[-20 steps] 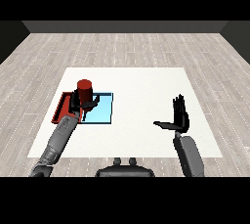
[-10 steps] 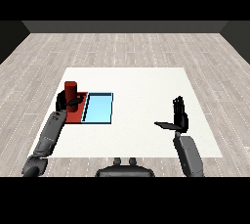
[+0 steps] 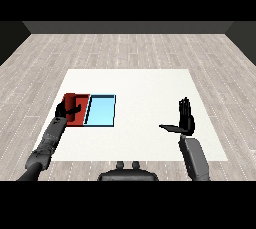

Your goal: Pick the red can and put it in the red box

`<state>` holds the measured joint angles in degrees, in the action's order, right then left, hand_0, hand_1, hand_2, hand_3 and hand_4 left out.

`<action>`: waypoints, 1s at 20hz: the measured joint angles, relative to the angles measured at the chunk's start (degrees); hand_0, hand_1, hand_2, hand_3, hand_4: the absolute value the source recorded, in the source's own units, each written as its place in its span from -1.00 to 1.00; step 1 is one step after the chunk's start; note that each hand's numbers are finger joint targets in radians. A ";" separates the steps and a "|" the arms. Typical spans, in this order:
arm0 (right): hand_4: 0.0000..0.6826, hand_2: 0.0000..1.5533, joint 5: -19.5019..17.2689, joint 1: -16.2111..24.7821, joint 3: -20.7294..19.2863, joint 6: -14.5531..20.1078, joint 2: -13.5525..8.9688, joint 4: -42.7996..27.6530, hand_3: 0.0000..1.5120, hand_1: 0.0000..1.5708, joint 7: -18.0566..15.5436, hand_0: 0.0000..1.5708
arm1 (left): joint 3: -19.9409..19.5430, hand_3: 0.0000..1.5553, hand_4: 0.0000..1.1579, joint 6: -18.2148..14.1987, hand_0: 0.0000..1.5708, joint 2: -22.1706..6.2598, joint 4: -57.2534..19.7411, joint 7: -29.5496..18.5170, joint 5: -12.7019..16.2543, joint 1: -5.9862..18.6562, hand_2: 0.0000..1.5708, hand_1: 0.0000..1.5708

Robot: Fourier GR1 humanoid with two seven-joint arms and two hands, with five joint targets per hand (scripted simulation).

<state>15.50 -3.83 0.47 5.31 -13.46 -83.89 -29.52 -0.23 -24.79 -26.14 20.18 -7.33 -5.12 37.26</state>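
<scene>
Head view: your left robot hand (image 3: 65, 108) sits over the red tray (image 3: 80, 118) at the left of the white counter (image 3: 145, 83), its black fingers curled round the red can (image 3: 73, 102). The can is low in that grip, inside the red tray's outline, its top towards the tray's far edge; you cannot tell from here whether its base touches the tray floor. The grey left forearm (image 3: 50, 138) runs in from the lower left corner up to that hand.

Just beside the red tray, on its right and touching along the shared edge, lies the blue tray (image 3: 102, 111), a pale blue floor with a dark rim and nothing in it.

Well apart, on the right of the counter, your right robot hand (image 3: 184, 118) stands upright with its fingers straight and pointing up, the thumb (image 3: 167, 127) stuck out to the left. It holds nothing and touches neither tray. Its grey forearm (image 3: 194, 158) comes up from the lower right corner.

The counter lies on a floor (image 3: 50, 53) of pale wood-grain planks, with a dark wall (image 3: 128, 27) behind its far side.
</scene>
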 measured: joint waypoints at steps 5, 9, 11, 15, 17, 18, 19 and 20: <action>-1.00 -1.00 -0.89 0.74 0.30 0.55 0.87 -1.06 -1.00 -1.00 -1.65 -1.00 | -0.84 -1.00 -0.09 -0.74 0.44 0.37 -8.72 1.29 -1.06 3.12 0.39 0.44; -1.00 -1.00 -1.17 1.22 0.79 0.55 1.65 -1.87 -1.00 -1.00 -2.41 -1.00 | -1.29 -1.00 0.13 2.84 -1.00 -0.26 -12.10 0.27 -1.26 4.20 -1.00 -1.00; -1.00 -1.00 -1.56 0.55 1.20 0.66 2.06 -1.78 -1.00 -1.00 -2.53 -1.00 | 0.08 -1.00 -0.45 4.10 -1.00 -0.31 -13.96 0.91 -2.89 4.63 -1.00 -1.00; -1.00 -1.00 -1.26 1.88 1.05 -0.58 1.73 -2.60 -1.00 -1.00 -3.43 -1.00 | 2.97 -1.00 -1.00 6.40 -1.00 -1.27 -16.99 4.65 -6.24 6.69 -1.00 -1.00; -1.00 -1.00 -0.92 1.25 0.84 -0.91 1.64 -2.70 -1.00 -1.00 -2.79 -1.00 | 3.47 -1.00 -1.00 7.14 -1.00 -1.39 -17.94 6.43 -6.92 7.46 -1.00 -1.00; -1.00 -1.00 -0.84 1.52 0.87 -0.85 1.64 -3.41 -1.00 -1.00 -2.37 -1.00 | 3.04 -1.00 -1.00 6.96 -1.00 -1.16 -18.19 6.83 -6.55 7.40 -1.00 -1.00; -1.00 -1.00 -1.42 1.79 1.53 -0.51 2.14 -3.99 -1.00 -1.00 -2.51 -1.00 | 2.73 -1.00 -1.00 7.05 -1.00 -1.33 -18.27 7.06 -6.29 7.39 -1.00 -1.00; -1.00 -1.00 -1.58 2.74 1.73 -0.78 2.29 -4.20 -1.00 -1.00 -3.26 -1.00 | 2.38 -1.00 -1.00 7.04 -1.00 -1.65 -18.23 7.14 -6.01 7.45 -1.00 -1.00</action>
<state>13.92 -1.09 2.19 4.53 -11.17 -88.09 -32.79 2.15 -17.75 -27.79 1.95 -0.19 -11.13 44.71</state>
